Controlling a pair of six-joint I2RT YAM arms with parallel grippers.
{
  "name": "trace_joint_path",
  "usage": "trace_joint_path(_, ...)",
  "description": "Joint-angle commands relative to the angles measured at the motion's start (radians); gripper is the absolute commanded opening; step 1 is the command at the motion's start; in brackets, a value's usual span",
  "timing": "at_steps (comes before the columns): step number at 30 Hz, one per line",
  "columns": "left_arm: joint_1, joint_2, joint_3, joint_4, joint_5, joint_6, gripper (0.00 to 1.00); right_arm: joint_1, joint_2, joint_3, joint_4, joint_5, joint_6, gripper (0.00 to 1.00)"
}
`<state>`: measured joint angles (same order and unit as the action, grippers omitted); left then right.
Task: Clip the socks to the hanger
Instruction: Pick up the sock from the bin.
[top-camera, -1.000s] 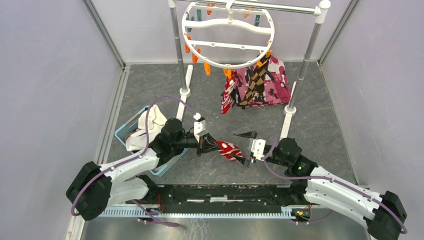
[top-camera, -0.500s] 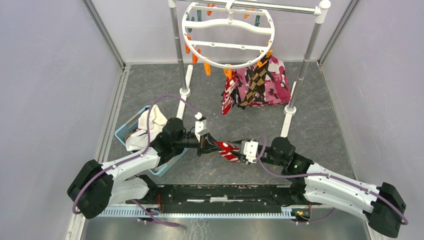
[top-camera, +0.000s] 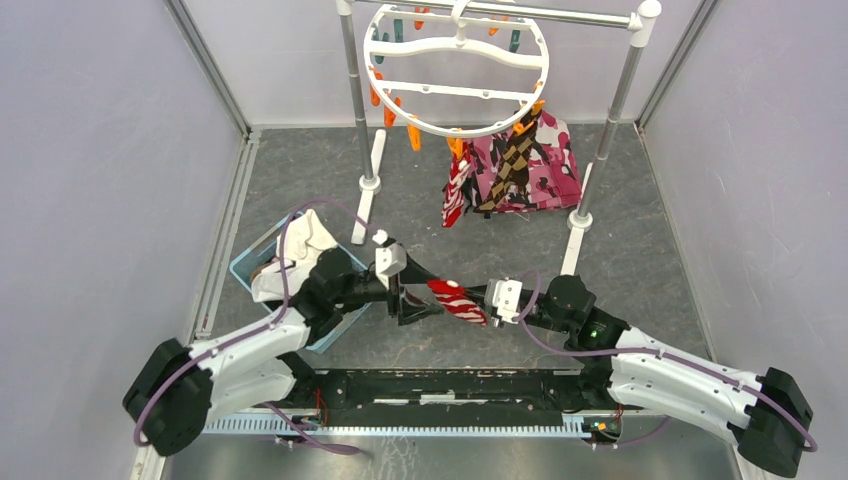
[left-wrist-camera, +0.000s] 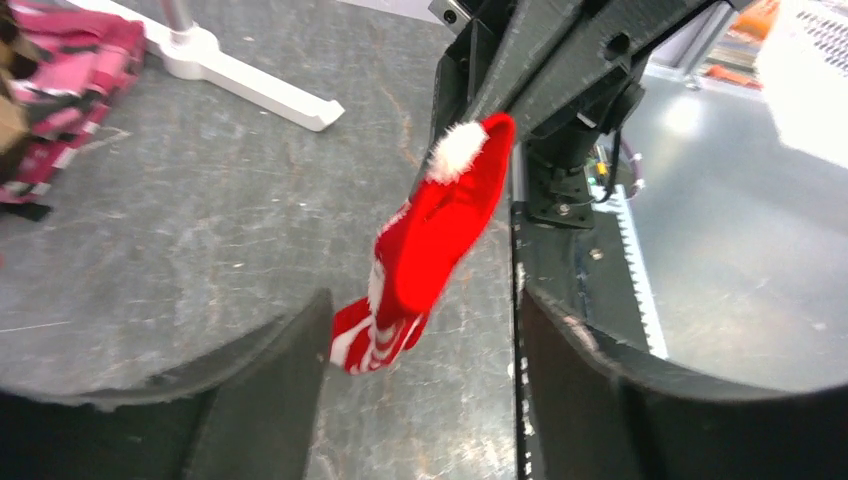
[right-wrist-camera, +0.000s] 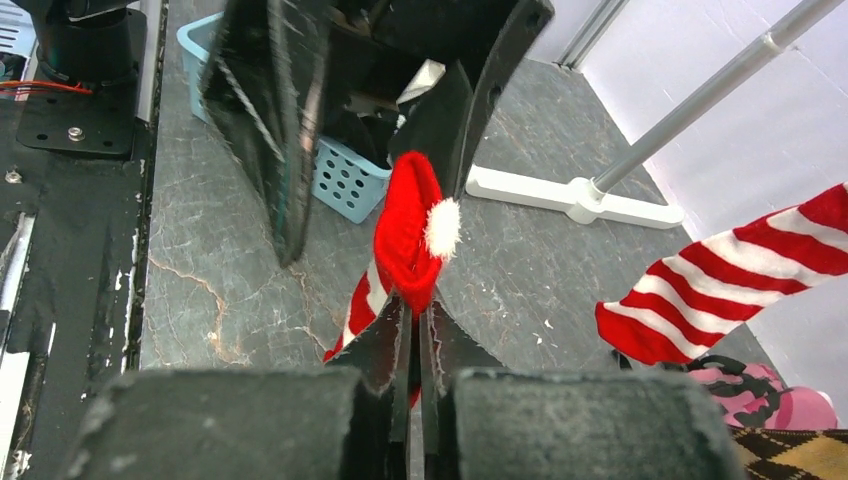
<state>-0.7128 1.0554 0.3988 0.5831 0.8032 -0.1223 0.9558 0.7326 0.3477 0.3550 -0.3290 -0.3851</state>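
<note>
Red sock with white stripes and a white fluffy spot (top-camera: 455, 298): in mid-air, low over the grey table (top-camera: 650, 240), between the 2 arms. It is well apart from the round white plastic hanger with orange and teal clothespins (top-camera: 455, 100) at the far side. The hanger's near rim already carries a red-and-white striped sock (top-camera: 458, 190) and a brown-and-black argyle sock (top-camera: 512, 155).

Right claw (right-wrist-camera: 414, 335): closed tight on the red sock. The right wrist view shows both fingers pressed together, red fabric bulging past their tips and the striped end dangling below.

Left claw (top-camera: 418, 296): well open, 1 finger on each side of the sock, holding nothing. In the left wrist view the fabric hangs free between the fingers, touching neither as far as I can tell.

Handling, my judgement: light, limp knit that drapes and swings. It is not fragile and is unlikely to slip from a firm pinch, but it is prone to bunching. The best hold is just below the cuff, leaving a flat edge clear for a pin to bite. The red end with the white fluffy spot is pinched now.

Arm pose: both arms reach low and inward from the near edge, wrists facing each other across the sock. The left arm passes over a light blue plastic basket (top-camera: 250, 270) holding white cloth (top-camera: 300, 245).
</note>
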Motion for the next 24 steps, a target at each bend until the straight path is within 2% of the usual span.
trace_joint_path(1,0.006,-0.151,-0.078,0.116,-0.166,-0.013,0.81,0.008,-0.009,0.024,0.031,0.049,0.054,0.0)
trace_joint_path(2,0.005,-0.188,-0.1,0.129,-0.207,-0.018,0.9,0.007,-0.012,0.028,0.021,0.065,0.066,0.0)
trace_joint_path(3,0.007,-0.224,-0.12,0.148,-0.249,-0.025,0.95,0.006,-0.012,0.031,0.012,0.079,0.071,0.0)
trace_joint_path(5,0.011,-0.291,-0.162,0.189,-0.32,-0.057,1.0,0.006,-0.015,0.033,0.007,0.097,0.079,0.0)
trace_joint_path(8,0.025,-0.368,-0.195,0.215,-0.405,-0.14,1.0,0.006,-0.03,0.017,0.037,0.136,0.107,0.0)
trace_joint_path(12,0.062,-0.378,-0.183,0.233,-0.379,-0.207,1.0,0.005,-0.029,0.007,0.072,0.157,0.139,0.0)
trace_joint_path(16,0.15,-0.279,-0.115,0.285,-0.318,-0.325,0.99,0.002,-0.004,0.006,0.094,0.176,0.174,0.0)
trace_joint_path(24,0.278,-0.081,-0.026,0.622,-0.173,-0.546,0.87,-0.021,-0.004,-0.011,0.153,0.146,0.243,0.0)
